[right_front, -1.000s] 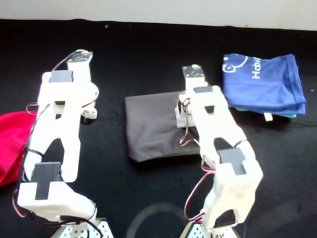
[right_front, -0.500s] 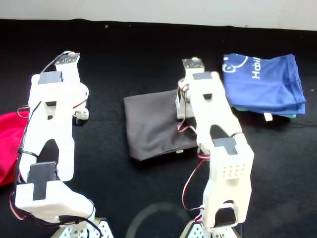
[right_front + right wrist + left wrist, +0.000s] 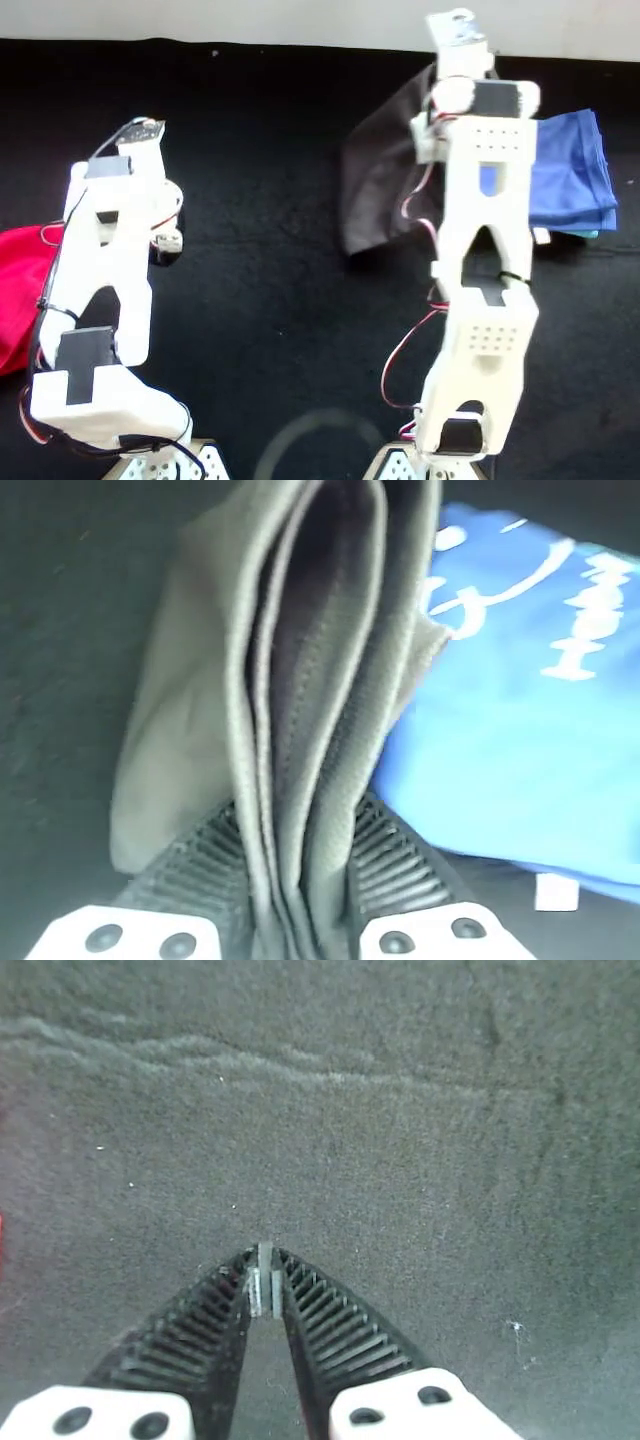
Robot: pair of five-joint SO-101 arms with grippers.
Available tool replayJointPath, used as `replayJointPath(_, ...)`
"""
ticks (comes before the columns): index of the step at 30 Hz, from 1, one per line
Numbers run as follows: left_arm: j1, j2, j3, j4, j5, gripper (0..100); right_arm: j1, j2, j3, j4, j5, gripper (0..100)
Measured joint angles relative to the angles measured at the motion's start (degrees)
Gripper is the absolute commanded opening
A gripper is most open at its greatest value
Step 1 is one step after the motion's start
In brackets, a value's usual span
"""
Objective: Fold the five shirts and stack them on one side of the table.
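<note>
**Right gripper point(image 3: 300, 830) clamping a folded dark grey fabric shirt point(image 3: 300, 660) next to a blue one.**
The right gripper's ribbed jaws are pressing on both faces of the grey shirt's bunched edges, and the cloth is hanging from them over the black cloth-covered table point(image 3: 260, 150). A folded blue fabric shirt with white print point(image 3: 520, 730) is lying just beside this gripper, partly behind the held shirt. The left gripper point(image 3: 263, 1270) is sitting with its toothed jaws meeting at the tips, gripping nothing, low over bare black cloth. A crumpled red fabric shirt point(image 3: 20, 280) is lying near its outer side.
</note>
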Motion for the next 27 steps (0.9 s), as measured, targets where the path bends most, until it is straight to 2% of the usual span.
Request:
replayJointPath(8,0.0,0.0,3.0,-3.3,0.1,1,8.6,0.0,-5.8,-0.2,10.0,0.6)
replayJointPath(14,0.0,0.0,3.0,-3.4,0.1,1,16.4,0.4,-5.9,-5.9,14.9,0.6)
replayJointPath(19,0.0,0.0,3.0,-3.4,0.1,1,19.7,5.5,-3.1,-14.0,20.0,0.6)
replayJointPath(27,0.0,0.0,3.0,-3.4,0.1,1,22.4,16.1,-2.9,-28.4,20.7,0.6)
